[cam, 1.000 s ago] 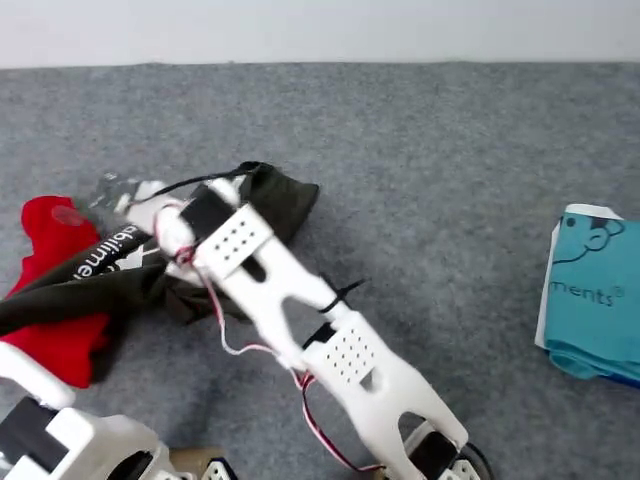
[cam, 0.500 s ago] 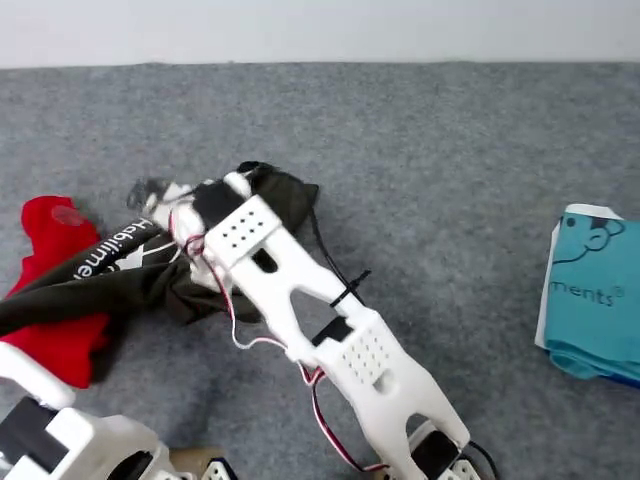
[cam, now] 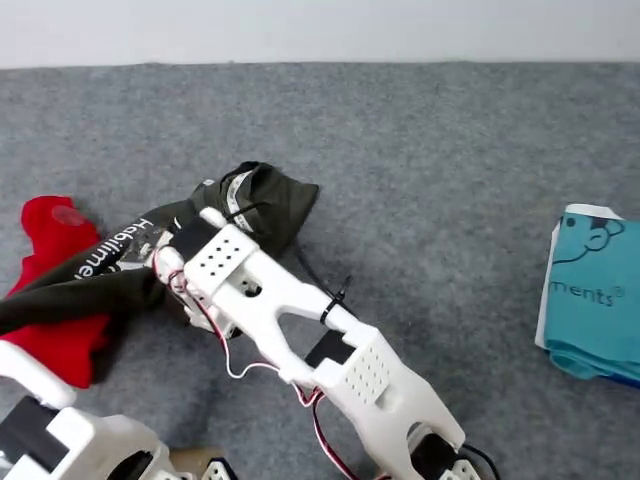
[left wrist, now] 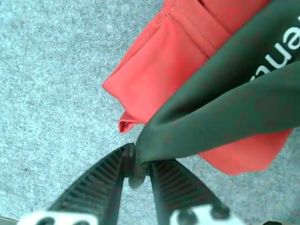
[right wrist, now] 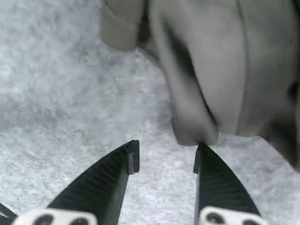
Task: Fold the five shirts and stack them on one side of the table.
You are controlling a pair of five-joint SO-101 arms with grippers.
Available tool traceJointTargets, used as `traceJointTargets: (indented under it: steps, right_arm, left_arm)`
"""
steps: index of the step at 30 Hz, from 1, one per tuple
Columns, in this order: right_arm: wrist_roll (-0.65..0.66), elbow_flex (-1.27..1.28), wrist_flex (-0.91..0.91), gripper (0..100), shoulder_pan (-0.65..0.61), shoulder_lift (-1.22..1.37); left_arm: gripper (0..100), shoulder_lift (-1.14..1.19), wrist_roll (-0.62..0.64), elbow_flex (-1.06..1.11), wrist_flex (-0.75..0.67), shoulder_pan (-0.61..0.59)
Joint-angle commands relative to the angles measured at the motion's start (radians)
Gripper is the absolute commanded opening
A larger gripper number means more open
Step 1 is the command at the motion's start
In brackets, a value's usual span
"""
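Grey table (cam: 450, 170) under us: our left gripper (left wrist: 139, 160) pinches the dark shirt (left wrist: 225, 108), and our right gripper (right wrist: 167, 147) hangs spread beside its fold. We should bite deep before stretching it flat.

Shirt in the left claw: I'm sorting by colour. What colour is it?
Dark olive shirt with white lettering, clearest in the left wrist view.
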Motion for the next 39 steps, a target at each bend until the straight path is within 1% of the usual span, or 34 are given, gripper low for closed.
traceJointTargets:
  steps: [1,9,14,17,22,26,30,32,36,39]
  right_arm:
    - [-0.014,-0.005,-0.027,20.2,-0.008,-0.002]
    - [-0.009,-0.054,-0.021,20.1,0.038,0.015]
    - [-0.009,-0.057,-0.048,20.0,0.033,0.084]
    - [-0.009,-0.057,-0.076,15.7,0.033,0.114]
    - [-0.008,-0.064,-0.113,0.9,0.035,0.116]
    - [-0.002,-0.160,-0.059,0.8,0.038,0.125]
    - [0.100,-0.275,0.045,1.0,0.039,0.117]
    - [0.112,-0.324,0.061,1.0,0.067,0.108]
    - [0.118,-0.354,0.058,1.0,0.148,0.007]
    - [0.118,-0.353,0.059,1.0,0.213,-0.097]
  left_arm:
    - [1,-0.043,-0.008,-0.018,-0.015,0.005]
    - [1,-0.043,-0.006,-0.018,-0.015,0.006]
    - [1,-0.041,-0.006,-0.016,-0.015,0.006]
    - [1,-0.041,-0.006,-0.016,-0.015,0.006]
    - [1,-0.041,-0.006,0.010,-0.015,0.006]
    - [1,-0.041,-0.006,0.035,-0.017,0.006]
    - [1,-0.046,-0.006,0.036,-0.017,0.006]
    - [1,-0.052,-0.006,0.035,-0.017,0.023]
    - [1,-0.066,-0.006,0.022,0.021,0.077]
    - [1,-0.127,-0.006,0.015,0.060,0.149]
